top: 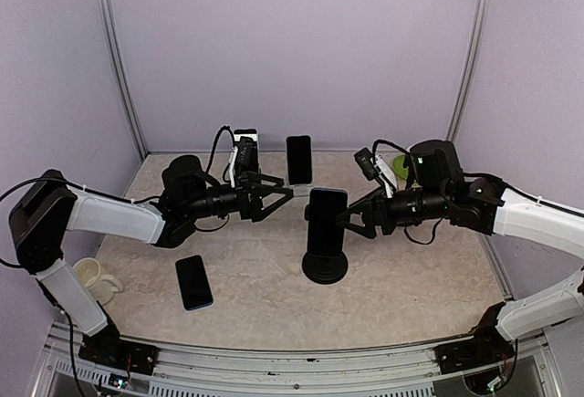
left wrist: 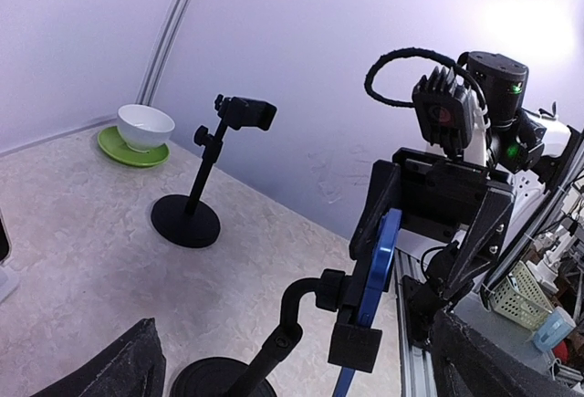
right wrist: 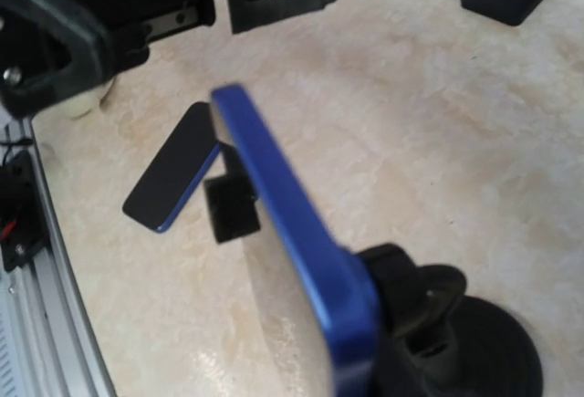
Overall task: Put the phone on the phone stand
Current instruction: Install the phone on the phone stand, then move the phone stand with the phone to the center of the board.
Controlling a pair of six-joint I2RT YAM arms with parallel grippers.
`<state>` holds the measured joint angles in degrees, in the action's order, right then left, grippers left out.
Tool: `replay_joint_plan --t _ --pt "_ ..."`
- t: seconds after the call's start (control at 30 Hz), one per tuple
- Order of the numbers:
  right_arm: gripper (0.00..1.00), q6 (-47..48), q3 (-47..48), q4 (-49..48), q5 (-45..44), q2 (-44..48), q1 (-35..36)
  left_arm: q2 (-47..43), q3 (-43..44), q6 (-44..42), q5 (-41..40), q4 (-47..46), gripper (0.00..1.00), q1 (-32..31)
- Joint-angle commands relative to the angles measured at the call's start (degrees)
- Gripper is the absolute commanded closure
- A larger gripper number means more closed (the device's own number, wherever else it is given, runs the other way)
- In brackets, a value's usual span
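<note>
Phone upright, clamped in the black phone stand mid-table. Right gripper just beside the phone's right edge, jaws parted, gripping nothing. Left gripper spread wide, empty, left of the phone and apart from it.

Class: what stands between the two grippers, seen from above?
In the top view, the dark blue-edged phone, mounted on the black round-based stand, sits between the left gripper and right gripper.

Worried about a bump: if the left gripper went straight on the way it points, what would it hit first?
Probably the blue-edged black phone on the round-based black stand; the open left gripper points at it, though depth is unclear.
</note>
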<state>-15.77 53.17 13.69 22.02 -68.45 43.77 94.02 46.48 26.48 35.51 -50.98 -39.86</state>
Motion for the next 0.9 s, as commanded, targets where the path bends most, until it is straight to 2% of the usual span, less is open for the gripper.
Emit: replay_joint_plan --t 0.0,0.33,0.73,0.87 --pt "0.32 0.75 -1.28 -2.22 1.6 0.91 0.51 -1.64 -0.86 -0.29 -0.15 -1.74 0.02 -0.23" --pt "0.48 1.53 -1.05 -2.68 1.71 -0.36 0.22 -2.17 -1.11 -0.38 -0.13 -1.75 0.02 -0.22" --pt "0.49 0.18 -2.41 -2.76 -0.54 -0.82 -2.55 -2.16 -1.75 -0.2 -0.09 -2.44 0.02 -0.23" --pt "0.53 0.23 -2.63 -3.15 0.64 -1.06 -2.94 -2.02 -1.92 -0.11 -0.06 -2.82 0.02 -0.13"
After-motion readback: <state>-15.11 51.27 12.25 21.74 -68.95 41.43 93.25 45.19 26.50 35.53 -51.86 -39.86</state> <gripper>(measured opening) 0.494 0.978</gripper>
